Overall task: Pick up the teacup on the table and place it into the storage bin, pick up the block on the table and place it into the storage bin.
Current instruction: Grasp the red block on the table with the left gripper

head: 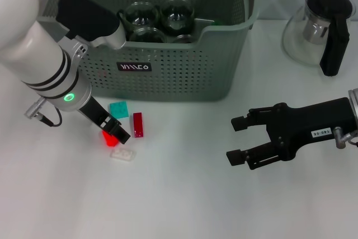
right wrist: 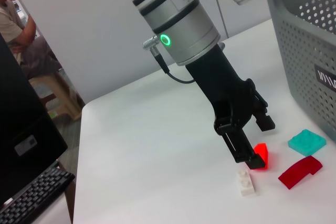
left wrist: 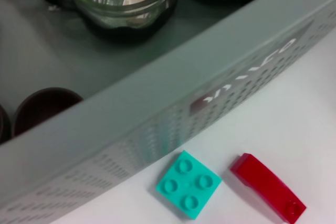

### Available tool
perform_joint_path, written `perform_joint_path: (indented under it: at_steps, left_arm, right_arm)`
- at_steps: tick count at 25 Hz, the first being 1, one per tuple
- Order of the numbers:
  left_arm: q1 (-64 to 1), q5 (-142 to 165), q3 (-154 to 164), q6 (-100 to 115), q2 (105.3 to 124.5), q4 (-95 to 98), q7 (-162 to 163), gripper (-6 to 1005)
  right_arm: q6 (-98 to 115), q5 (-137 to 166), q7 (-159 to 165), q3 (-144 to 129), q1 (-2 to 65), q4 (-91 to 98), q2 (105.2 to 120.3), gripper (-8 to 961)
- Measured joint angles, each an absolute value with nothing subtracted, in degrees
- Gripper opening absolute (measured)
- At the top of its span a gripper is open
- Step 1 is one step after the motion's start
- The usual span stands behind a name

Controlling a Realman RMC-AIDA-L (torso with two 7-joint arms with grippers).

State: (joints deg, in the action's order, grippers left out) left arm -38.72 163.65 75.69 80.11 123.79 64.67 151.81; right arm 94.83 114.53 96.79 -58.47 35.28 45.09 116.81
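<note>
Head view: bright red block (head: 108,137) lies on the bench just in front of the storage bin (head: 168,71), between the fingers of my left end effector (head: 114,132), which is open around it. Teacups (head: 140,15) already in bin. Right end effector (head: 239,138) released, idle, well apart.

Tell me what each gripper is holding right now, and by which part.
Left gripper is down at a small red block, but it is open and does not hold it. Right gripper is open and holds nothing.
</note>
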Motion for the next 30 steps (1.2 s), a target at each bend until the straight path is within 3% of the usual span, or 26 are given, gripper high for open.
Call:
perform_joint_path:
  at_steps: [23, 30]
  left_arm:
    - [-38.47, 163.65, 78.06, 76.61, 123.83, 61.84, 151.61, 861]
    - [-38.82, 163.65, 78.06, 76.22, 123.77, 60.72, 151.52, 727]
  right_arm:
    - [94.41, 114.52, 96.76, -57.99, 35.24, 44.73, 116.74, 947]
    - [94.39, 114.52, 96.79, -57.93, 35.24, 44.73, 116.72, 947]
